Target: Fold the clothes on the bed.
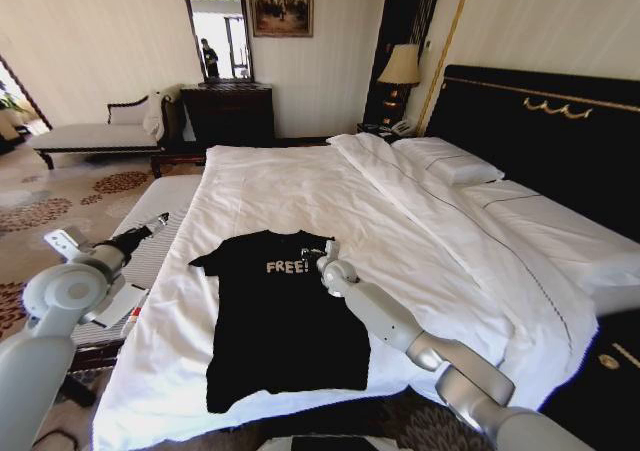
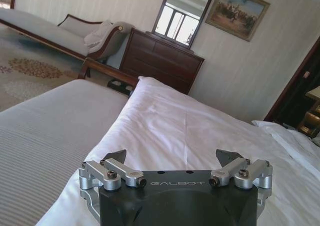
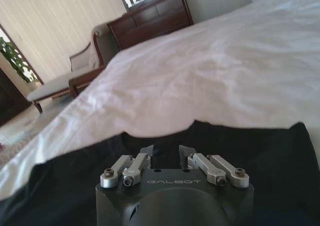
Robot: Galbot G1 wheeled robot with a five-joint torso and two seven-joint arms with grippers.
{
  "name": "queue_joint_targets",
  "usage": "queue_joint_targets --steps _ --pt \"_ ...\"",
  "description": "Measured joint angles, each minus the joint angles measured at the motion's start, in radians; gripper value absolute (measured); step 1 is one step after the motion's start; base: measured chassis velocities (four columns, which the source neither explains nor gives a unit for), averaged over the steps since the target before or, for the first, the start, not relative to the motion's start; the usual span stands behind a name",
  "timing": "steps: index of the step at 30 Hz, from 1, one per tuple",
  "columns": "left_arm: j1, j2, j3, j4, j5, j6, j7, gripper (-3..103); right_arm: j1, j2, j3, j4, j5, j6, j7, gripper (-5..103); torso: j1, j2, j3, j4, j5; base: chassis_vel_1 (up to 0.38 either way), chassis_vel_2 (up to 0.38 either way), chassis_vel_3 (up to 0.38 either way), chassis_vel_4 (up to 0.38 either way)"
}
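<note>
Right gripper point(image 1: 328, 254) at T-shirt point(image 1: 285, 316) collar, jaws narrow, empty; left gripper point(image 1: 156, 222) wide, beside bed point(image 1: 420, 231).

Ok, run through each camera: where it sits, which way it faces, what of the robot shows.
Head view: high on the robot, looking down the bed at the black T-shirt; both arms show, left tool beside the bed, right tool at the shirt's collar.
Left wrist view: behind the open left tool, facing across the duvet to the dresser.
Right wrist view: behind the right tool, low over the shirt, fingers narrowly parted.
Shared: both wrist views show dresser and chaise.
</note>
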Motion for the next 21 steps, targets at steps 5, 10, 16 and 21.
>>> queue_joint_targets --steps 5,10,16,21 --pt "-0.001 -0.027 0.012 0.037 -0.061 0.011 -0.003 100 -0.019 -0.065 0.076 0.111 0.031 0.023 -0.025 41 0.000 0.000 0.000 0.0000 0.0003 0.000 0.000 0.000 0.000" --pt "-0.044 -0.126 0.064 0.156 -0.102 0.010 0.027 100 -0.043 -0.192 0.162 0.177 0.053 0.033 -0.022 62 0.000 0.000 0.000 -0.0006 0.0005 0.000 0.000 0.000 0.000" --pt "-0.124 -0.226 0.130 0.346 -0.064 0.007 0.062 100 -0.089 -0.264 0.206 0.216 0.058 0.019 -0.003 84 0.000 0.000 0.000 -0.0006 0.0000 0.000 0.000 0.000 0.000" --pt "-0.153 -0.252 0.139 0.418 -0.044 0.011 0.089 100 -0.111 -0.284 0.232 0.228 0.063 0.001 0.015 100 0.000 0.000 0.000 0.0001 0.0004 0.000 0.000 0.000 0.000"
